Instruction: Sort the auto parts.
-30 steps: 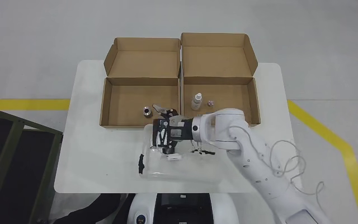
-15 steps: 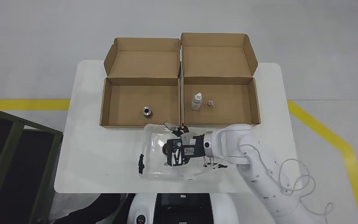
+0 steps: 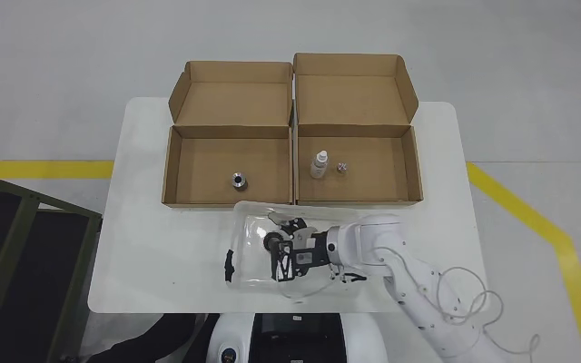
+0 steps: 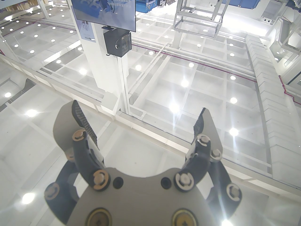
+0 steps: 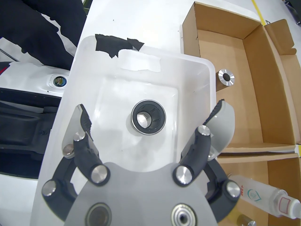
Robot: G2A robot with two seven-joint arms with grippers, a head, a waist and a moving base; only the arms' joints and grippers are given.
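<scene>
A round black-and-metal bushing point(image 5: 148, 119) lies alone in the white tray point(image 5: 164, 83) at the table's front. My right gripper point(image 5: 150, 106) hovers open right over it, one finger on each side and neither touching it. Seen from above, that gripper point(image 3: 275, 252) sits over the tray point(image 3: 245, 210). The left cardboard box point(image 3: 182, 172) holds a metal cylinder point(image 3: 237, 181) point(image 5: 226, 77). Inside the right box point(image 3: 413, 172) are a small clear bottle point(image 3: 319, 164) point(image 5: 265, 197) and a small metal part point(image 3: 342, 166). The left gripper point(image 4: 140, 114) is open, empty and pointed at the ceiling.
Both boxes stand side by side behind the tray with lids folded back point(image 3: 238, 91). Black tape point(image 5: 112, 44) marks the tray's rim. Bare white table point(image 3: 154, 254) lies left of the tray and also to the right point(image 3: 436, 236).
The right gripper has drawn back from the left box's front wall to a spot over the tray, still open. The parts in the boxes have not moved.
</scene>
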